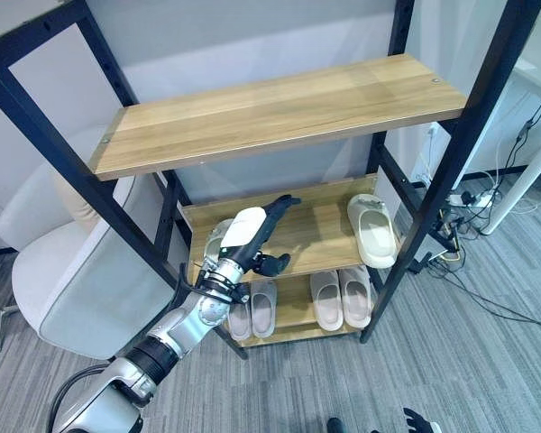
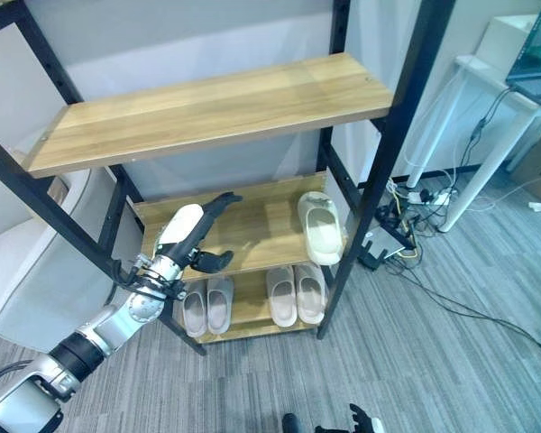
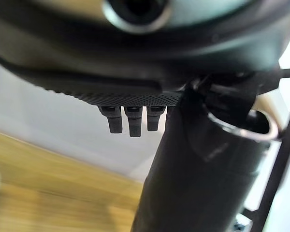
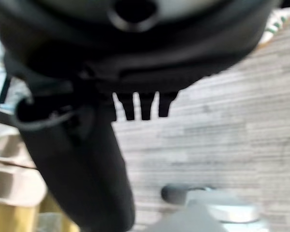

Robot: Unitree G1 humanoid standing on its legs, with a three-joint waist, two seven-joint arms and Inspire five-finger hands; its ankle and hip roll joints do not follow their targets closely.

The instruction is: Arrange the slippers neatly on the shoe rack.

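The shoe rack [image 1: 279, 113] has three wooden shelves in a black frame; the top shelf carries nothing. The middle shelf holds two cream slippers: one [image 1: 372, 229] lies flat at the right end, the other [image 1: 216, 242] sits at the left end, mostly hidden behind the left hand [image 1: 252, 233]. The bottom shelf holds four slippers in two side-by-side pairs: a greyish pair [image 1: 252, 308] on the left and a whiter pair [image 1: 341, 296] on the right. That makes six slippers in all, every one on the rack.

The left hand is raised in front of the middle shelf, fingers stretched forward, thumb apart below them, holding nothing. The left wrist view confirms straight fingertips [image 3: 129, 123] over the wooden shelf board.

The right wrist view shows the right hand [image 4: 142, 72] with fingers extended and empty, above grey carpet [image 4: 222, 140]. The head views add a grey-white chair [image 1: 63, 271] left of the rack and a white desk [image 2: 500, 99] with a tangle of cables [image 2: 433, 203] to the right.
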